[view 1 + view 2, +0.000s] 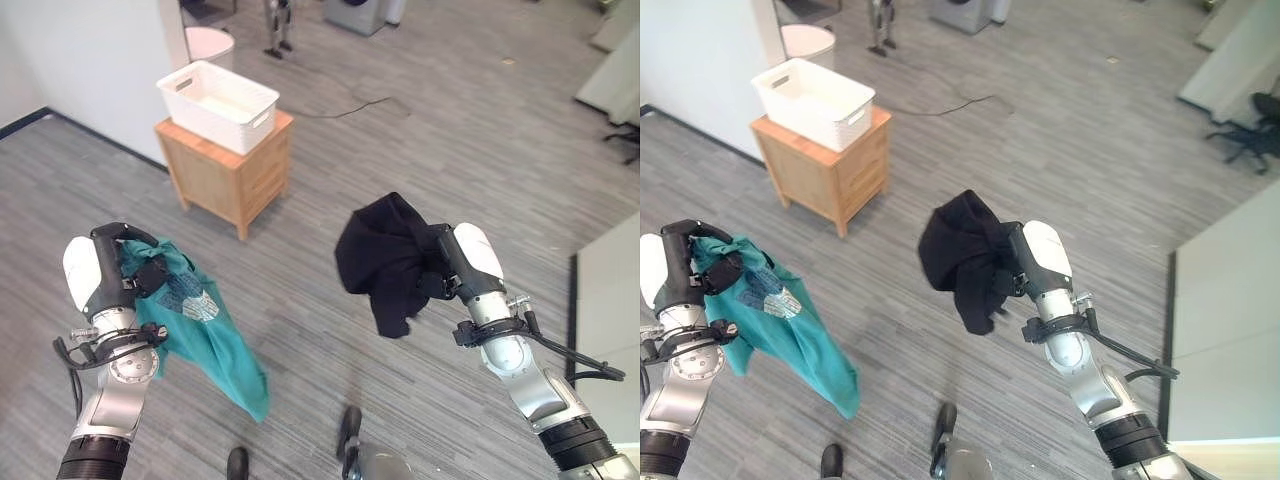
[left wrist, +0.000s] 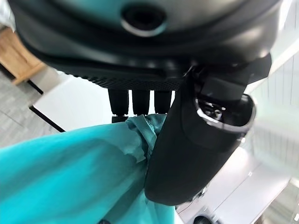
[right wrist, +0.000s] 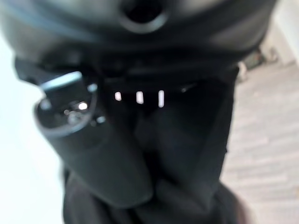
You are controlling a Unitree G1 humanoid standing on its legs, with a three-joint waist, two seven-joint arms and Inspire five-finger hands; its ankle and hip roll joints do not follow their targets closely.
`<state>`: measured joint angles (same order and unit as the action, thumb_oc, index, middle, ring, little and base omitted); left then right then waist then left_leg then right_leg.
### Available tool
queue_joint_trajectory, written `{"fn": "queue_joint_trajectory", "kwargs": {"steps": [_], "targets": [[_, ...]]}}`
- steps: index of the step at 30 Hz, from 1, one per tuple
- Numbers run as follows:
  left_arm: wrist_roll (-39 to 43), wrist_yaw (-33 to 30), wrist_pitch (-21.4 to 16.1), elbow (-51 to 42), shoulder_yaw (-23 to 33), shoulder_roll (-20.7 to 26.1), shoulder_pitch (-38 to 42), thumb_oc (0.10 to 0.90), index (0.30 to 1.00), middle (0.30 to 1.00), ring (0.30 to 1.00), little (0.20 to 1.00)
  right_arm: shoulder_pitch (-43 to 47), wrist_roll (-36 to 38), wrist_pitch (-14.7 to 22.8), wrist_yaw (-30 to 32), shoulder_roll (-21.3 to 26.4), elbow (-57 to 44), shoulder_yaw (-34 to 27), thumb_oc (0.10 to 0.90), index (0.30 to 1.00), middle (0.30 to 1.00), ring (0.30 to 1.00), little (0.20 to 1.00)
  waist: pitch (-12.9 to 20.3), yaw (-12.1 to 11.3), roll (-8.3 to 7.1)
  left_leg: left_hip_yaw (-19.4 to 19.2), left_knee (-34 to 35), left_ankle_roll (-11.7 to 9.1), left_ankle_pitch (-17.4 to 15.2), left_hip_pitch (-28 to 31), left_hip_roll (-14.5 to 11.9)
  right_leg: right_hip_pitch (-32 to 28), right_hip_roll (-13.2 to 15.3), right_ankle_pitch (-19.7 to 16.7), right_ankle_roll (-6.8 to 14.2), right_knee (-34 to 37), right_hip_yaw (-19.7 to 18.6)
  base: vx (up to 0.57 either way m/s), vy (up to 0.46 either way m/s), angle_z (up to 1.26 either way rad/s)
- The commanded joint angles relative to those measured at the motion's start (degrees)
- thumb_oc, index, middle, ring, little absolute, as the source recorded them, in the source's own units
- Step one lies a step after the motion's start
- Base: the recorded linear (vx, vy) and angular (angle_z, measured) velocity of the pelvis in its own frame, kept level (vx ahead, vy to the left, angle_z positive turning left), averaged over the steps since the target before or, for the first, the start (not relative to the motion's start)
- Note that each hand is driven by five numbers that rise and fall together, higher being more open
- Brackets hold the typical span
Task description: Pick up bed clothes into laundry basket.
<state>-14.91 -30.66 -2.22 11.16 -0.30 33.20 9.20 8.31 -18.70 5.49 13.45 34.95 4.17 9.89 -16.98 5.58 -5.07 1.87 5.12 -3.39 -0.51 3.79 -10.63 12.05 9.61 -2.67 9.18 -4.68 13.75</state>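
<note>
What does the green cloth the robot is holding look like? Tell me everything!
The teal cloth is soft, thin fabric, like a shirt, with a pale printed patch near the top. The left hand has its fingers curled round the bunched upper end, which shows creased between thumb and fingers in the left wrist view. The rest hangs freely in folds, down and toward the robot's right, ending in a point above the grey floor. Nothing else touches it.
</note>
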Motion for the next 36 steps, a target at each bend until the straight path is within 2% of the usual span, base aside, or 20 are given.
{"fn": "queue_joint_trajectory", "kwargs": {"steps": [1,3,5,6,8,9,12,13,15,18,21,22,23,24,26,28,30,31,33,36], "targets": [[-0.49,1.89,-8.6,-5.01,0.23,2.64,5.5,0.4,0.3,0.3,0.3,0.3,7.46,2.03,1.45,3.68,0.43,-0.29,-4.27,0.4,0.3,0.3,0.3,0.3,5.98,3.3,-0.06,-4.06,-8.59,-4.5,-12.1,14.82,3.06,-1.68,1.56,-0.23,0.18,-0.36,-2.48,0.55,-0.161,0.45],[3.9,3.52,-9.58,-4.83,0.98,0.43,3.75,0.4,0.3,0.3,0.3,0.3,8.42,2.95,1.08,3.1,0.15,0.04,-3.2,0.4,0.3,0.3,0.3,0.3,6.15,3.48,0.87,-5.94,-21.83,-7.91,-5.44,11.07,2.57,-4.94,1.31,1.64,-2.28,-0.9,-1.29,0.47,-0.215,0.06],[6.88,5.07,-9.77,-4.03,0.41,-2.11,2.53,0.4,0.3,0.3,0.3,0.3,10.88,2.84,0.11,3.25,0.16,0.62,-2.29,0.4,0.3,0.3,0.3,0.3,4.36,1.32,-2.3,-10.08,-45.25,-10.03,1.65,0.75,0.96,-11.67,1.56,3.91,-5.86,1.45,-1.27,0.48,-0.426,-0.51],[6.89,5.08,-9.77,-4.02,0.39,-2.04,2.62,0.4,0.3,0.3,0.3,0.3,10.94,2.85,0.11,3.26,0.12,0.65,-2.34,0.4,0.3,0.3,0.3,0.3,4.41,1.38,-2.52,-10.04,-45.56,-9.88,1.83,0.25,1.17,-11.47,1.78,3.54,-5.87,1.65,-1.25,0.43,-0.378,-0.63],[6.22,6.98,-9.26,-4.47,-0.09,-3.39,0.21,0.4,0.3,0.3,0.3,0.3,11.93,1.85,-0.69,2.51,0.26,-0.62,-2.26,0.4,0.3,0.3,0.3,0.3,3.29,-1.34,-4.14,-18.76,-49.73,-7.83,-2.66,-10.58,-1.89,-18.78,1.25,6.05,-6.34,5.77,-1.55,0.45,-0.232,-0.48],[6.21,7.02,-9.22,-4.56,-0.07,-3.38,0.18,0.4,0.3,0.3,0.3,0.3,11.89,1.84,-0.73,2.48,0.25,-0.68,-2.31,0.4,0.3,0.3,0.3,0.3,3.41,-1.47,-4.26,-19.04,-49.64,-7.61,-2.48,-10.72,-1.77,-18.58,1.42,5.72,-6.3,5.96,-1.7,0.46,-0.137,-0.4],[5.4,8.5,-9.01,-5.76,0.07,-4.23,-2.54,0.4,0.3,0.3,0.3,0.3,11.9,0.86,-0.83,1.97,0.02,-1.08,-1.81,0.4,0.3,0.3,0.3,0.3,3.76,-3.0,-3.7,-23.23,-39.63,-5.56,-2.31,-13.75,-1.78,-20.91,0.32,7.37,-5.78,6.58,-2.1,0.37,0.038,-0.61],[5.05,9.79,-8.61,-6.67,-0.28,-5.32,-4.55,0.4,0.3,0.3,0.3,0.3,11.91,-0.07,-0.61,1.53,-0.14,-1.12,-1.47,0.4,0.3,0.3,0.3,0.3,4.42,-4.02,-2.5,-27.83,-25.67,-3.74,-0.76,-13.29,-1.76,-23.3,-0.95,9.45,-4.92,6.38,-2.25,0.55,0.134,-0.6],[4.43,10.3,-7.99,-6.74,-0.44,-6.78,-6.05,0.4,0.3,0.3,0.3,0.3,11.51,-1.06,-0.59,1.49,-0.8,-1.39,-1.34,0.4,0.3,0.3,0.3,0.3,4.59,-4.81,-1.65,-31.91,-13.83,-4.02,4.92,-12.74,-2.68,-26.87,-2.19,11.69,-3.87,6.46,-1.71,0.64,0.165,-0.4],[3.84,11.04,-7.49,-6.59,-1.18,-7.54,-6.72,0.4,0.3,0.3,0.3,0.3,10.77,-2.52,-0.25,1.21,0.54,-2.01,-1.51,0.4,0.3,0.3,0.3,0.3,5.6,-4.67,-1.82,-38.21,-3.59,-4.02,7.14,-13.17,-6.9,-31.4,-1.05,14.34,-2.05,5.69,0.65,0.5,0.15,-0.22],[4.57,12.9,-7.22,-7.54,-1.1,-7.47,-8.68,0.4,0.3,0.3,0.3,0.3,10.1,-2.94,-0.46,-0.05,1.45,-3.93,-1.67,0.4,0.3,0.3,0.3,0.3,6.37,-4.8,-1.53,-38.66,-1.81,-3.47,8.29,-12.0,-7.3,-33.24,-0.45,14.82,-0.9,3.46,1.02,0.48,0.129,0.11],[4.96,13.69,-6.74,-8.11,-0.72,-7.06,-10.68,0.4,0.3,0.3,0.3,0.3,10.04,-4.19,-0.01,-0.87,1.26,-5.67,-1.32,0.4,0.3,0.3,0.3,0.3,6.97,-6.62,-0.63,-35.57,-2.32,-2.15,10.87,-11.91,-6.23,-33.12,0.28,13.98,-0.22,-1.82,-1.14,0.66,0.229,0.16],[5.99,14.33,-6.78,-8.03,-0.48,-6.82,-11.21,0.4,0.3,0.3,0.3,0.3,10.19,-4.61,0.26,-0.71,1.46,-6.49,-1.69,0.4,0.3,0.3,0.3,0.3,7.57,-6.89,-0.59,-35.09,-2.3,-1.45,11.3,-10.74,-5.27,-32.67,0.99,11.79,0.65,-6.57,-1.56,0.63,0.247,-0.3],[8.05,15.92,-6.61,-7.37,-0.88,-6.83,-11.68,0.4,0.3,0.3,0.3,0.3,10.37,-4.79,-0.11,-1.24,1.41,-6.73,-1.86,0.4,0.3,0.3,0.3,0.3,7.9,-6.6,-1.19,-35.3,-1.94,-0.03,10.2,-8.44,-3.2,-29.99,2.92,7.0,3.11,-13.98,-2.46,0.4,0.223,-0.41],[12.45,17.08,-6.37,-5.7,-1.66,-6.64,-11.15,0.4,0.3,0.3,0.3,0.3,12.16,-4.47,-0.77,-1.08,1.92,-6.96,-1.44,0.4,0.3,0.3,0.3,0.3,6.39,-5.05,-1.18,-33.64,-1.3,1.53,8.48,-5.07,-2.09,-22.91,2.84,-2.49,4.59,-28.83,-6.63,0.26,0.178,-0.18],[16.22,18.6,-7.01,-5.11,-1.49,-5.24,-10.23,0.4,0.3,0.3,0.3,0.3,16.59,-3.27,-0.65,-0.83,1.82,-7.5,-0.08,0.4,0.3,0.3,0.3,0.3,5.67,-4.35,-0.21,-33.48,-0.75,2.08,6.23,-2.14,-2.54,-15.47,5.35,-2.65,4.93,-35.43,-6.6,0.3,0.083,0.5],[23.5,21.98,-8.48,-5.22,-2.49,-3.54,-8.89,0.4,0.3,0.3,0.3,0.3,23.1,-1.75,-0.42,-1.44,3.69,-7.65,2.26,0.4,0.3,0.3,0.3,0.3,5.05,-3.53,-0.34,-33.55,-0.56,0.95,5.12,-0.23,-2.69,-12.21,10.55,-1.03,3.45,-29.52,-1.95,0.39,-0.023,0.27],[26.8,23.94,-9.01,-4.95,-3.71,-2.97,-8.12,0.4,0.3,0.3,0.3,0.3,24.98,-0.66,-0.37,-1.89,4.97,-7.36,3.08,0.4,0.3,0.3,0.3,0.3,5.01,-2.95,-0.59,-33.1,-0.42,0.35,4.77,0.42,-2.32,-10.91,10.55,0.7,2.5,-25.32,-0.87,0.37,-0.094,0.54],[37.75,31.1,-10.5,-5.45,-5.93,-1.24,-7.82,0.4,0.3,0.3,0.3,0.3,30.11,3.03,-0.22,-3.32,8.67,-6.35,5.4,0.4,0.3,0.3,0.3,0.3,5.24,-0.33,-1.17,-30.43,-0.24,-1.51,3.89,1.66,-1.41,-10.24,7.01,3.59,1.53,-10.19,-0.14,0.38,-0.16,0.65],[51.02,39.02,-10.86,-4.41,-8.18,0.72,-6.08,0.4,0.3,0.3,0.3,0.3,41.24,6.58,-0.19,-4.17,13.33,-2.11,10.74,0.4,0.3,0.3,0.3,0.3,5.58,0.91,-1.87,-24.71,-0.12,-3.79,2.53,1.72,-1.05,-8.28,3.91,1.27,3.13,5.39,-8.24,0.33,-0.148,1.05]]}}
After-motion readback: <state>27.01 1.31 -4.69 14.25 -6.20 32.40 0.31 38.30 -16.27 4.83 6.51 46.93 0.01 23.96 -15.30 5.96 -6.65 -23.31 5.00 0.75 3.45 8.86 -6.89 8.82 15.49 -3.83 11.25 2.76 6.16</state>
